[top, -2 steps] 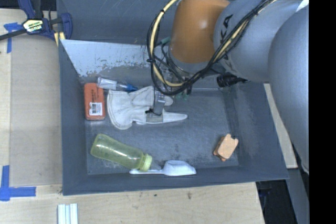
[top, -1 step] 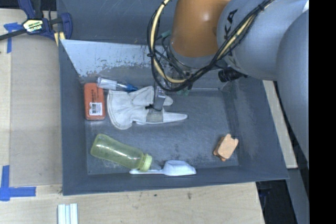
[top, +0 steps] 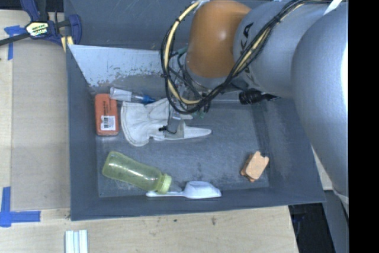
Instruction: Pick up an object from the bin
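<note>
The arm reaches in from the right, and its wrist, under a rounded orange cover looped with yellow and black cables, hangs over the upper middle of the grey bin. Below the cover the gripper is low over the floor, at the right edge of a crumpled white cloth that lies left of centre – it seems to touch the cloth, though the cables and wrist hide too much to tell whether the gripper is spread or pressed together, or whether it has anything in it. A pale pointed flap runs out to the right from under the gripper (part of the cloth or a separate piece, I cannot say). Just left of the cloth lies an orange-red block with a white label, and above the cloth a thin clear tube with a blue part. Near the front wall a green translucent bottle lies on its side, its cap beside a white brush-like tool. A tan spongy chunk sits well apart – toward the right front corner.
</note>
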Robot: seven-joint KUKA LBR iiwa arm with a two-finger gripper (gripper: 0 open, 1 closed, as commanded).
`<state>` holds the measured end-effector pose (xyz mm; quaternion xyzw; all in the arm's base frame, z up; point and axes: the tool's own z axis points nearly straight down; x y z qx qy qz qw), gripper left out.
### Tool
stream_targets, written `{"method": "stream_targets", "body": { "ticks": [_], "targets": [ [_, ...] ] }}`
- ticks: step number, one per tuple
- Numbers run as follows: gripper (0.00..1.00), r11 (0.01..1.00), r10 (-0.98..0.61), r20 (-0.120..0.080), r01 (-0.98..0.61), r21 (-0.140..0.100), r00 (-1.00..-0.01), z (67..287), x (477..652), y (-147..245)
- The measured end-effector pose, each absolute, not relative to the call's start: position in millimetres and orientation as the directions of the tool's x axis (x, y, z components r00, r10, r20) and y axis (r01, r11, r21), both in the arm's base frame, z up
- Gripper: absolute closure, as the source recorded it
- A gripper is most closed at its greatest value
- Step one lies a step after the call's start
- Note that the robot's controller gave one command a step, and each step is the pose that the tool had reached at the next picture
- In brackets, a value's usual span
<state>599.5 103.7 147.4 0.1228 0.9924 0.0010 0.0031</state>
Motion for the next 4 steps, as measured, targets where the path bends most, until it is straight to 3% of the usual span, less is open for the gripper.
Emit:
{"method": "stream_targets", "body": {
  "ticks": [1, 2, 3, 4],
  "targets": [
    [0.0, 0.979, 0.202, 0.002, 0.202, -0.002, -0.979, 124.8, 587.1, 105.8],
    [0.0, 0.986, 0.165, -0.004, 0.165, 0.0, -0.986, 131.0, 591.4, 107.7],
    [0.0, 0.985, 0.175, -0.005, 0.175, 0.001, -0.985, 109.5, 588.9, 99.6],
    [1.0, 0.972, 0.236, -0.012, 0.236, 0.004, -0.972, 73.7, 593.9, 113.8]
  ]
}}
